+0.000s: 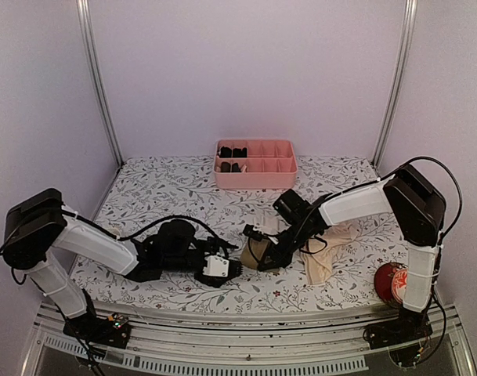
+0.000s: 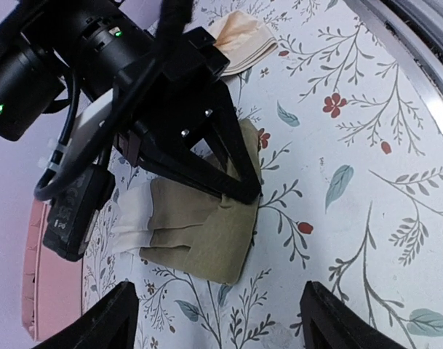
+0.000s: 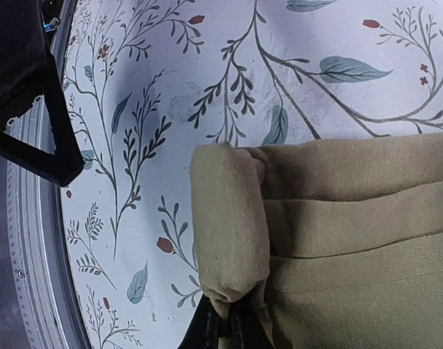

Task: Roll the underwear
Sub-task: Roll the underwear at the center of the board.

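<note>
Pinching a rolled edge of the olive-brown underwear (image 3: 337, 240) with the clenched right tool (image 3: 221, 329), mid-way across the table (image 1: 168, 188); holding the left tool (image 2: 225, 323) released, near that garment; leaving the peach-beige underwear (image 1: 326, 252) just rightward

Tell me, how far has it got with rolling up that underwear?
Partly done. The olive-brown underwear is already folded into a thick bundle. Right now the right tool pinches its rolled edge, while the left tool hangs open just short of it. The peach-beige underwear lies loose beside the right arm, not yet rolled.
</note>
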Available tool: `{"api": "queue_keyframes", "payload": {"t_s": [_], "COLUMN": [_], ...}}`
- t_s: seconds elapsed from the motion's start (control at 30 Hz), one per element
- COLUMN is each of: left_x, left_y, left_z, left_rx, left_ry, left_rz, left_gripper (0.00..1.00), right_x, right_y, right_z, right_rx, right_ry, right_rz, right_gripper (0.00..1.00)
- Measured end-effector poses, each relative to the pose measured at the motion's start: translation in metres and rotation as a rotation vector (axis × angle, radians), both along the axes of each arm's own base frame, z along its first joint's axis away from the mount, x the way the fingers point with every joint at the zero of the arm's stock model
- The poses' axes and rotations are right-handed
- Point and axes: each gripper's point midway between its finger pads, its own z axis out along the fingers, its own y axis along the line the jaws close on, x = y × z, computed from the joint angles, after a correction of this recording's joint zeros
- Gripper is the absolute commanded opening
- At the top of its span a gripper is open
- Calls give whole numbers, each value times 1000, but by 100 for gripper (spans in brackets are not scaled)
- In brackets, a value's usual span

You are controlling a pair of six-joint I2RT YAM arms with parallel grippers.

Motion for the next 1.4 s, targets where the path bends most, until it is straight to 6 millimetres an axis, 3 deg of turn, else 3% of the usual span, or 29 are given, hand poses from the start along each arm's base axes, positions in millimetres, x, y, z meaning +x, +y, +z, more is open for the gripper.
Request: {"api": "queue_keyframes", "payload": {"t_s": [0.27,0.37,0.47,0.93,1.2,1.27,1.3,1.4], "left_x": [-9,-1,9,35,33,32,31,30], "left_y": [-14,-27,-36,-50,-50,-49,-49,-51], "left_z": [-40,-37,-38,-50,-56,-59,-60,-60], "left_rx": [140,147,160,170,171,176,177,179], "left_ry": [-114,-159,-183,-203,-170,-153,-146,-117], "left_rz": [-58,-45,-23,69,78,76,76,76], "left_gripper": [70,68,60,41,14,0,0,0], "right_x": [0,0,0,0,2,2,2,3], "right_y": [0,0,0,0,-1,-1,-1,-3], "right_z": [0,0,-1,-1,-1,-1,-1,0], "right_rx": [9,13,15,20,20,18,18,14], "right_ry": [8,9,9,8,6,4,4,-10], "right_rz": [4,5,4,5,0,-1,-2,-10], "right_gripper": [4,4,4,4,4,9,13,39]}}
